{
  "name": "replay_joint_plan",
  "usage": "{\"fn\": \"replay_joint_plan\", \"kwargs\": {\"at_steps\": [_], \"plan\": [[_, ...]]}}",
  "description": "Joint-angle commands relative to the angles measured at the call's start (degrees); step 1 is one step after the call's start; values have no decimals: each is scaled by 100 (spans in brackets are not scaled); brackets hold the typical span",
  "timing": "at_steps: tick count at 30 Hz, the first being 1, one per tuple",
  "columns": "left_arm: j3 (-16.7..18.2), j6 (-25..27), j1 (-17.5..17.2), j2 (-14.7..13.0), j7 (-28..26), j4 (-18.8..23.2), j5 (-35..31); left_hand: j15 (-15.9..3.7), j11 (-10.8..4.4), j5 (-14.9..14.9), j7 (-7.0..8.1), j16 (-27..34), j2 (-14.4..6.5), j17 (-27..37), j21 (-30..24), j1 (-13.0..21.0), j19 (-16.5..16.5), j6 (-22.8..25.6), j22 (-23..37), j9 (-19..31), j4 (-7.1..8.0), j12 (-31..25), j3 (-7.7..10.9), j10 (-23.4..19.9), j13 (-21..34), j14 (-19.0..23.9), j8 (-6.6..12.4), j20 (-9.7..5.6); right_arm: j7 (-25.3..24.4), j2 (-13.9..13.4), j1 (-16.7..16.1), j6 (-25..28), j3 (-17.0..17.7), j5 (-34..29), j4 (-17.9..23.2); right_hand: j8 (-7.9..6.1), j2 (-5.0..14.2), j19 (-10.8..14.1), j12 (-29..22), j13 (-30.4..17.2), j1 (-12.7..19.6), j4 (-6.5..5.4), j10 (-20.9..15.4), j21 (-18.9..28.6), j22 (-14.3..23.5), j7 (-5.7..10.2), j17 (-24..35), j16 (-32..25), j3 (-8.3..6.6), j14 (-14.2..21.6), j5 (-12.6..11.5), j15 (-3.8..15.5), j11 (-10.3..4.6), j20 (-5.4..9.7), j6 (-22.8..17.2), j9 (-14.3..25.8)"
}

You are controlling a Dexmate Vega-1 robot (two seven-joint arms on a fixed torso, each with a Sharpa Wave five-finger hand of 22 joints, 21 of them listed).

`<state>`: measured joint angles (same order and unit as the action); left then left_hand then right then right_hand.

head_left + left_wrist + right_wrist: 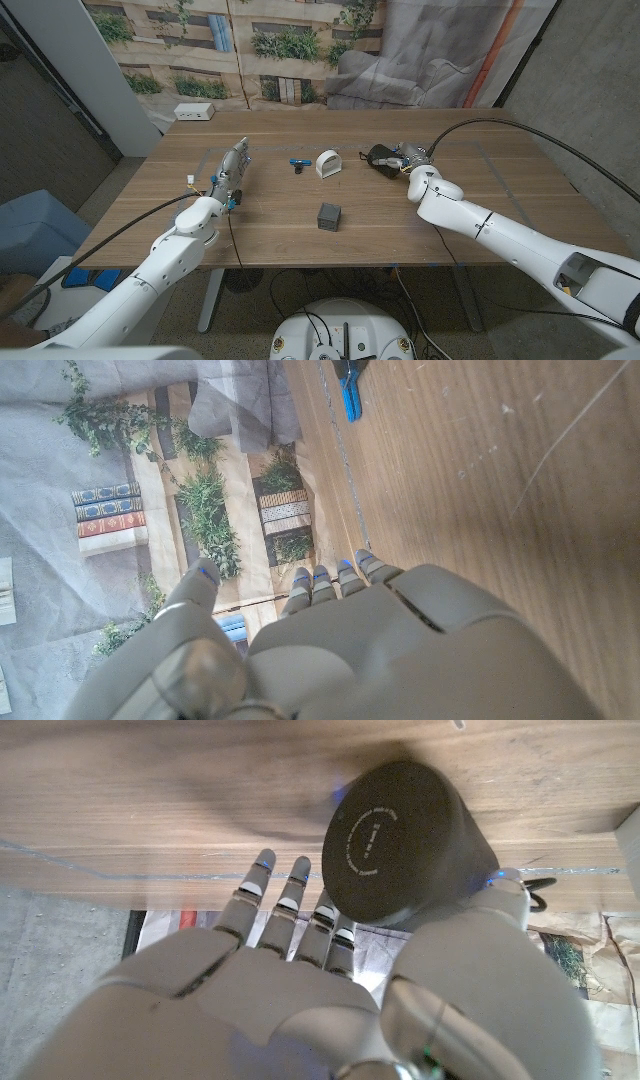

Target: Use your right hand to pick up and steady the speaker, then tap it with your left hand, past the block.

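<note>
Probably moderately heavy for its size, rigid and not fragile, with a smooth matte side that could slip under a loose hold. Best taken around the middle of the round body, fingers on one side and thumb on the other, clear of the flat end cap, so the cap is left free for a tap. Likely to roll if released on its side.

Dark, nearly black speaker (410, 845), a short cylinder with a flat circular end carrying a faint ring of print and a small blue light showing near its edge. Lying on the wooden tabletop (480, 190), right against the right robot hand (330, 990): fingers (285, 905) reaching alongside one flank, thumb (505, 895) coming round the other. Fingers spread rather than clamped, so apparently just about to open; firm grip cannot be told from these views, and lift not yet evident.

Left robot hand (232, 168) well apart from the speaker, standing on edge over the tabletop, fingers (320, 585) straight and together, holding nothing. Between the two robot hands, nearer the robot: small dark block (329, 215). Farther out from it: white arched object (328, 163) and small blue clip (297, 163). For the left robot hand, a reach across past the block to come.
</note>
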<state>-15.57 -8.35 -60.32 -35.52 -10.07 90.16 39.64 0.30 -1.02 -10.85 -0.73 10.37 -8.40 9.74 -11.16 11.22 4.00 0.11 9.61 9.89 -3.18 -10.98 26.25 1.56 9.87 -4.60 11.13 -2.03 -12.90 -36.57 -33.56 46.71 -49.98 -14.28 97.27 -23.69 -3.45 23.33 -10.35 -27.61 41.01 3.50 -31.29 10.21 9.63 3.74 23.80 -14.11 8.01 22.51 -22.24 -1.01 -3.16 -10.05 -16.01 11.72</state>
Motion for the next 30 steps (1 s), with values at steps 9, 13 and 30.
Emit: {"fn": "replay_joint_plan", "kwargs": {"at_steps": [9, 13, 30], "plan": [[-5, 1, 5, 40, 18, -69, 62, 16, 4, -45, -53, 3, -121, 13, 11, -77, -23, 9, 16, 8, 71, 16, 39, -23, 15, 9, -30, -242, 529, -243, 10, -380, 69, 96, 197, 298, -13, -349, 30, 35, -233, -104, 795, -18, 2, -128, 35, 176, 167, -592, -55, -370, 205, -131, 625, 18], [13, -7, -16, 21, -11, -41, 48, 12, 9, -47, -53, -1, -128, 13, 13, -91, -22, 17, 16, 8, 83, 17, 47, -25, 16, 5, -28, -247, 710, -317, 19, -498, 90, 153, 246, 441, -16, -605, 10, 86, -363, -173, 1085, -35, 1, -169, 12, 240, 244, -859, -59, -539, 335, -159, 872, 14], [94, -16, -59, -76, 86, -20, 107, 11, 11, -53, -65, -12, -127, 8, 20, -143, -16, 27, 16, 8, 117, 22, 79, -31, 16, -11, -29, -264, 738, -437, -242, -964, 394, 296, 464, 777, -11, -1196, -14, 269, -918, -472, 1710, -5, -2, -252, -81, 305, 516, -1554, -41, -868, 539, -184, 1284, -11]]}}
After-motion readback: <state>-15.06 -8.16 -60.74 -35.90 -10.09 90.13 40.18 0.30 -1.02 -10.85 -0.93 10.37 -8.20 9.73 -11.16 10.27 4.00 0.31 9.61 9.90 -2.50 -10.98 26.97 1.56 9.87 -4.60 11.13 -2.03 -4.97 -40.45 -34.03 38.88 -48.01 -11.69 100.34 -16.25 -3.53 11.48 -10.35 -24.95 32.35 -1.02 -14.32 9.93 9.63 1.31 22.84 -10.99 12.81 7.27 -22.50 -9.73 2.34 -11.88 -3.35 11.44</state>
